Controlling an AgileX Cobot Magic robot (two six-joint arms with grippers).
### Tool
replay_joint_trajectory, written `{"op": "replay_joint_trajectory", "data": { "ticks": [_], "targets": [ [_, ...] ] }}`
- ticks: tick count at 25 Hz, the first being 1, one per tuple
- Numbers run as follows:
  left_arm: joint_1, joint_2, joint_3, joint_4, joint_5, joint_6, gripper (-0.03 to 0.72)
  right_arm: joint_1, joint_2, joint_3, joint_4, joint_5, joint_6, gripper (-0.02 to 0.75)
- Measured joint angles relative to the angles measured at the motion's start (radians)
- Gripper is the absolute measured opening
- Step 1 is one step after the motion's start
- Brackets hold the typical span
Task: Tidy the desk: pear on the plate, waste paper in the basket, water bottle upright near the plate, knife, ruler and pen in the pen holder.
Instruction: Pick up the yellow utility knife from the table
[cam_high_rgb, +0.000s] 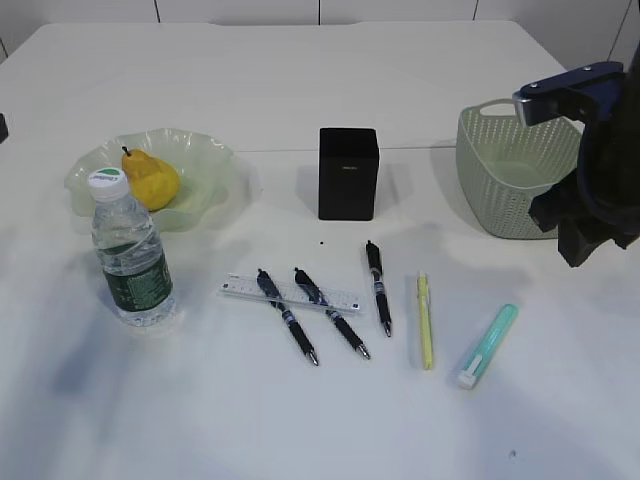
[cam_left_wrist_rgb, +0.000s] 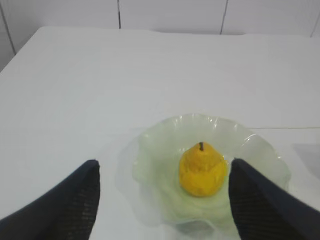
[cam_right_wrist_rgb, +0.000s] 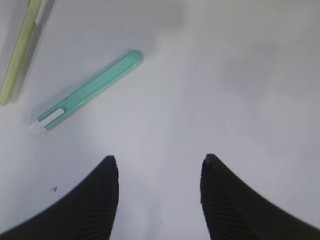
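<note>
You see a yellow pear on a pale green wavy plate, matte black pen holder, sage-green perforated basket, dark green bottle label, mint-green knife, white desk.

One pear lies on one plate, and one water bottle, one pen holder and one basket stand on the counter. Three black pens lie there, the first and second across the one ruler, the third apart. There is also one yellow pen-shaped item and one teal pen-shaped item.
</note>
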Motion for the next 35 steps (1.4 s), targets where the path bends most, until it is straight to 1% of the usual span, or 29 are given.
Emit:
{"op": "replay_joint_trajectory", "data": {
  "ticks": [3,5,8,13,17,19,21,26,30,35],
  "targets": [
    [0.002,-0.026,0.000,-0.050,0.118,-0.001,0.568,0.000,0.000,0.000,0.000,0.000,0.000,0.393],
    [0.004,-0.045,0.002,-0.075,0.199,-0.002,0.552,0.000,0.000,0.000,0.000,0.000,0.000,0.393],
    [0.004,-0.080,0.007,-0.083,0.338,-0.002,0.525,0.000,0.000,0.000,0.000,0.000,0.000,0.393],
    [0.004,-0.111,0.000,-0.087,0.608,-0.003,0.516,0.000,0.000,0.000,0.000,0.002,0.000,0.393],
    [0.004,-0.111,-0.040,-0.089,0.837,0.004,0.513,0.000,0.000,0.000,0.009,0.000,0.000,0.393],
    [0.004,-0.111,-0.074,-0.111,0.948,0.045,0.512,0.000,0.000,0.000,0.016,0.000,0.000,0.393],
    [0.004,-0.111,-0.111,-0.158,1.040,0.114,0.512,0.000,0.000,0.000,0.016,0.000,0.000,0.393],
    [0.004,-0.111,-0.212,-0.355,1.253,0.296,0.512,0.000,0.000,0.000,0.043,-0.002,0.000,0.393],
    [0.004,-0.111,-0.266,-0.444,1.376,0.337,0.512,0.002,0.000,0.000,0.091,-0.014,-0.015,0.393],
    [0.004,-0.112,-0.274,-0.460,1.424,0.347,0.510,0.045,0.000,0.000,0.098,-0.033,-0.119,0.393]
  ]
}}
